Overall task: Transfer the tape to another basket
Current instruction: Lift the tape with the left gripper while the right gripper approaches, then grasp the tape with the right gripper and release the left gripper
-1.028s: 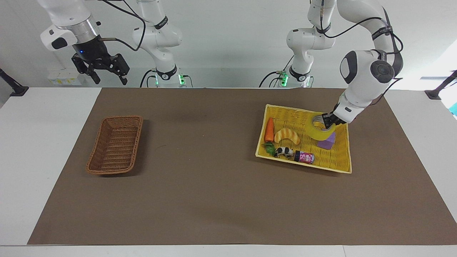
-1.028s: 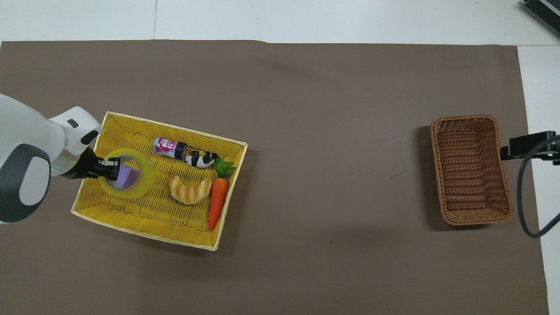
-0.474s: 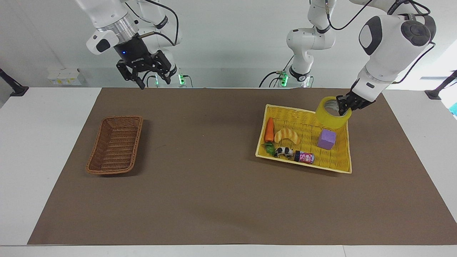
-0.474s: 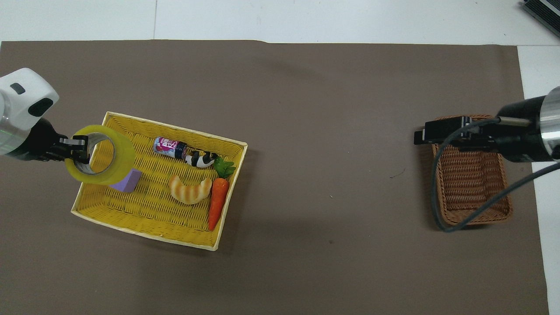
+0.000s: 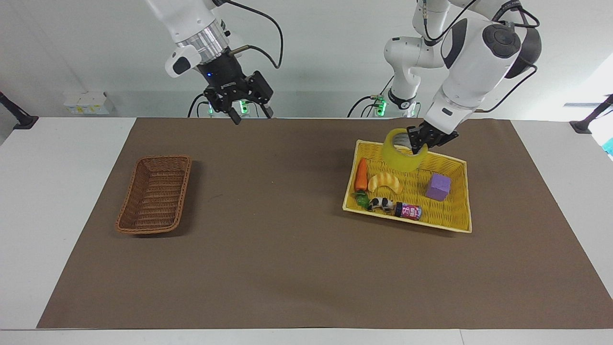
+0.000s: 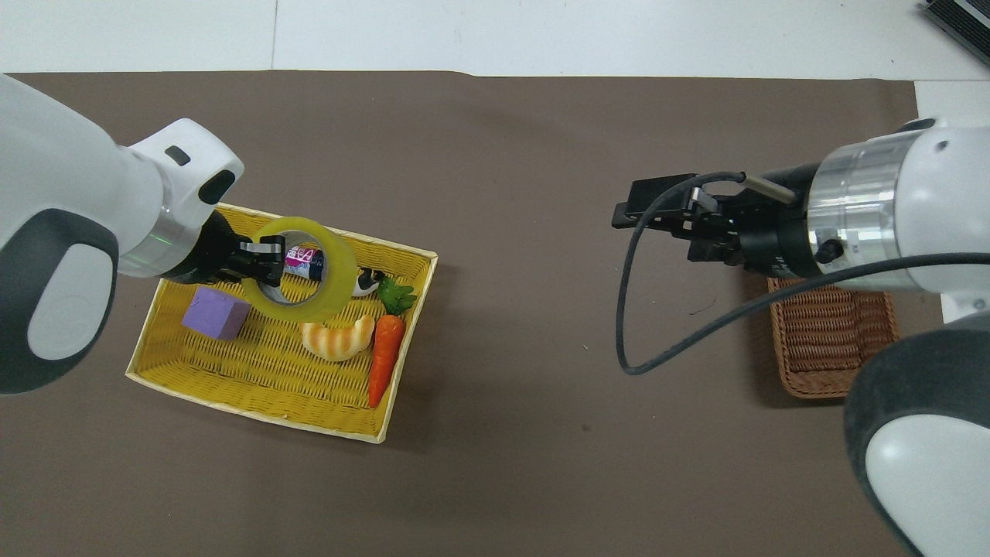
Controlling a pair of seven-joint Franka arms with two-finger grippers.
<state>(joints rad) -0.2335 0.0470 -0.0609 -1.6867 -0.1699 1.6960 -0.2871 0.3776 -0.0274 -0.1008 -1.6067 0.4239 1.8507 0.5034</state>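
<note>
Broadly, the bench (image 5: 28, 201) is white and carries a wide brown mat (image 5: 297, 268). Toward the left arm's end of the mat sits the yellow plastic basket (image 5: 457, 225), and toward the right arm's end sits the smaller wicker basket (image 5: 154, 194), which holds nothing that can be seen; the two are well apart.

Above the yellow plastic basket, the left hand (image 5: 419, 143) hangs in the air, clenched on the tape (image 5: 402, 160), one finger inside the core ring and the other against the outer wall. The roll is tilted and clear of the basket floor, over the part of the basket nearer to the robots in the facing view. The overhead view shows the tape (image 6: 303, 271) ringing part of the can and a little yellow weave, with the left hand (image 6: 267, 259) gripping its rim.

Inside the yellow plastic basket lie a purple block (image 5: 439, 187) toward the left arm's end, a croissant toy (image 5: 385, 183) near the middle, and a carrot (image 5: 361, 175) along the wall facing the wicker basket. Farther from the robots lie a small can (image 5: 408, 211) and, touching it, a toy cow (image 5: 380, 204).

The right hand (image 5: 249, 111) is raised over the mat between the two baskets, its fingers spread apart and holding nothing.
</note>
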